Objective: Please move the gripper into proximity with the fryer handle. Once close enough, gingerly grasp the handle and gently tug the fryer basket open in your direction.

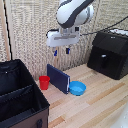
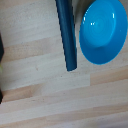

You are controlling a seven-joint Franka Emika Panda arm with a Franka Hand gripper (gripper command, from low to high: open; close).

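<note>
The matte-black air fryer (image 1: 111,50) stands at the exterior view's right on the wooden table. Its fryer basket (image 1: 102,65) is the lower front section and looks pushed in. The fryer handle (image 1: 103,61) is a short black vertical bar on that front. My gripper (image 1: 61,51) hangs high above the table, well to the left of the fryer and above a dark blue board. Its two blue-tipped fingers (image 1: 67,50) are apart and hold nothing. The wrist view shows neither the fryer nor my fingers.
An upright dark blue board (image 1: 58,78) stands below the gripper; it also shows in the wrist view (image 2: 66,35). A blue bowl (image 1: 77,88) (image 2: 102,32) lies beside it. A red cup (image 1: 44,82) and a big black fabric bin (image 1: 19,95) are on the left.
</note>
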